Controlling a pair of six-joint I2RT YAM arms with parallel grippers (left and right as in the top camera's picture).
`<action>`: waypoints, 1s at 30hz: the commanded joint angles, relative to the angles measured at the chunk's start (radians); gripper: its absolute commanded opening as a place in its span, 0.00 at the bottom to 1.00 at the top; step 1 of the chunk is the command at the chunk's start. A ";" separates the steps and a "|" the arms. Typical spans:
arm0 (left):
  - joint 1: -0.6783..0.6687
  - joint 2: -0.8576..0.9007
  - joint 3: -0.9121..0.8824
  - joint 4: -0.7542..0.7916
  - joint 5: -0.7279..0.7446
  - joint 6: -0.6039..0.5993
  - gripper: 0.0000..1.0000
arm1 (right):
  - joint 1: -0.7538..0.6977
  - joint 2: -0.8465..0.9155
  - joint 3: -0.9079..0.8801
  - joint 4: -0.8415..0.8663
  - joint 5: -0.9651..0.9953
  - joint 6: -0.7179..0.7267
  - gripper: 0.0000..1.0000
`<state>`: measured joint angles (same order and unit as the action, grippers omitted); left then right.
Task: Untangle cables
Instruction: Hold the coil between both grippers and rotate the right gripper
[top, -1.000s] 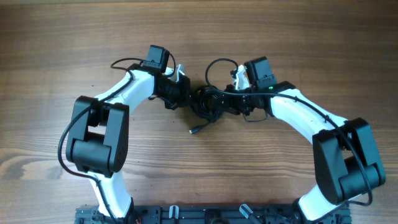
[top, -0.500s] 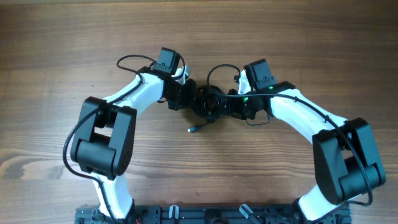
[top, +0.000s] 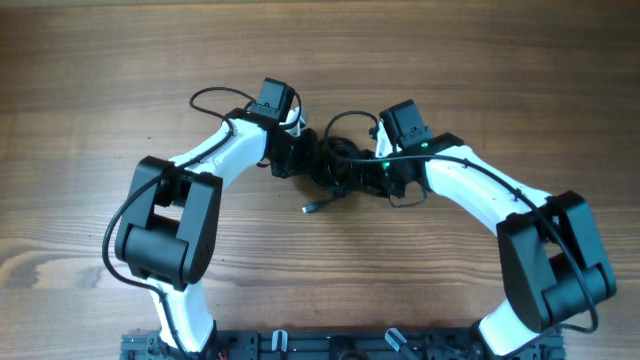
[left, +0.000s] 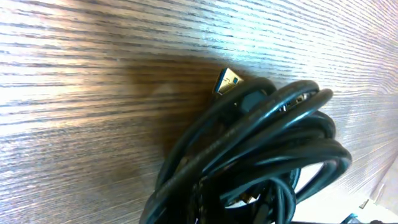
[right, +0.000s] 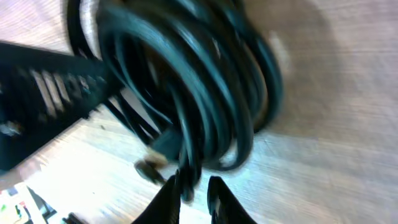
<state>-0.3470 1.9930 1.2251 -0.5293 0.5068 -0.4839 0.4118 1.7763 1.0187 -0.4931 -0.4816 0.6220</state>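
The cables (top: 335, 160) form a bunched coil of thin black cords mid-table, between my two grippers. A loose plug end (top: 310, 208) trails toward the front. My left gripper (top: 303, 152) presses into the coil's left side. In the left wrist view the cables (left: 261, 149) and a gold USB plug (left: 227, 83) fill the lower right of the frame. My right gripper (top: 352, 170) meets the coil from the right. In the right wrist view the right gripper (right: 194, 193) is part open at the cables (right: 205, 93).
The table is bare wood (top: 480, 60). A thicker black wire loop (top: 205, 97) arches off the left arm. Both white arms bend in from the black base rail (top: 300, 345) at the front edge. In the right wrist view the other arm's black link (right: 43, 93) crosses on the left.
My left gripper has turned a little at the coil and my right gripper has moved slightly toward the front, with the bundle still between them. The loose plug end has stayed put.
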 joint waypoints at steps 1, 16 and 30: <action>-0.006 -0.014 -0.017 -0.007 -0.019 -0.002 0.04 | -0.002 -0.086 0.083 -0.056 0.040 -0.076 0.20; -0.006 -0.014 -0.017 -0.009 -0.019 -0.002 0.04 | 0.017 0.024 0.138 -0.073 0.045 -0.130 0.33; -0.006 -0.014 -0.017 -0.010 -0.019 -0.002 0.04 | 0.017 0.083 0.138 -0.051 0.149 -0.151 0.32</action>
<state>-0.3470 1.9911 1.2228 -0.5343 0.5056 -0.4839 0.4252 1.8416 1.1534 -0.5457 -0.3866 0.4911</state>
